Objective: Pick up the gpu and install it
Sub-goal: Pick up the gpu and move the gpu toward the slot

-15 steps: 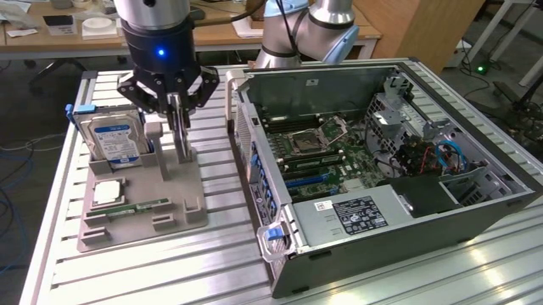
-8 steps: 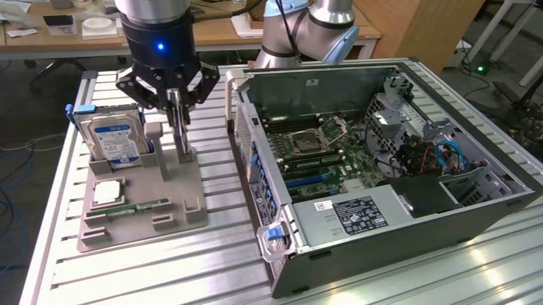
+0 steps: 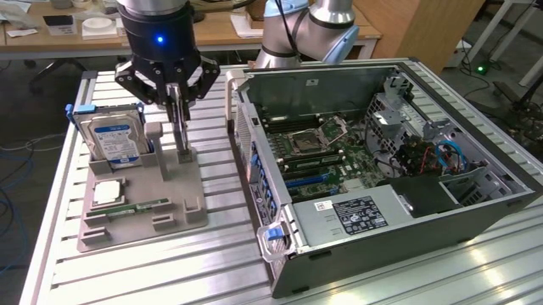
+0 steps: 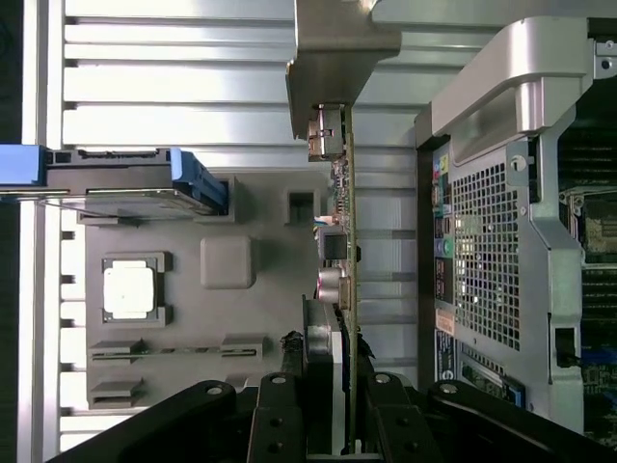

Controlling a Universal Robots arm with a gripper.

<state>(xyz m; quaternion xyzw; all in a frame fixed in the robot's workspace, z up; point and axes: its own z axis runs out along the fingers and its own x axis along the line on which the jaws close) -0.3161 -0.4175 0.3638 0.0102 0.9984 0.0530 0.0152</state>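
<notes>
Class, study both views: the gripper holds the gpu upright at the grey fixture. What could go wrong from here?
1. The gripper pinches the thin gpu by one edge, so it could tilt or slip.
2. The hard drive stands close beside it and might be knocked.
3. The computer case has a wall rising nearby; the card's metal bracket could catch on it.

A ribbed metal surface lies beneath the jaws, a cluttered wooden desk and a wooden cabinet stand beyond them, and dark floor shows beside the surface.
</notes>
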